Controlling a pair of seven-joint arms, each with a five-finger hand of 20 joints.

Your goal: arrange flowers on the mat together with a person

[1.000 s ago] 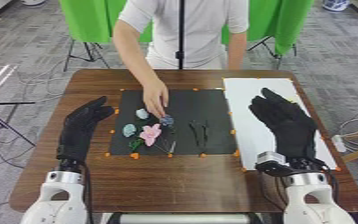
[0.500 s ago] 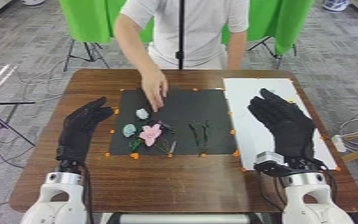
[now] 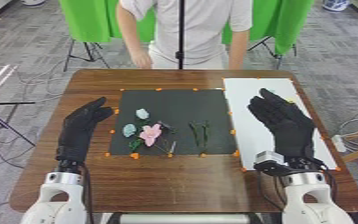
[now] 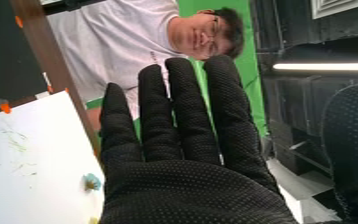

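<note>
Left hand and right hand are empty, fingers extended; the arrangement appears partly complete, with the pink flower and pale blooms on the black mat, and the blue bloom on the white sheet possibly left to place.

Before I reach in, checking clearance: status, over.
Left hand open beside black mat. Right hand open over white sheet. Pink flower on mat, no hand above.

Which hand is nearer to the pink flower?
Your left hand: it is just off the dark mat's left edge, with the pink flower a little to its right. The right hand is farther, across the mat over the white sheet.
</note>
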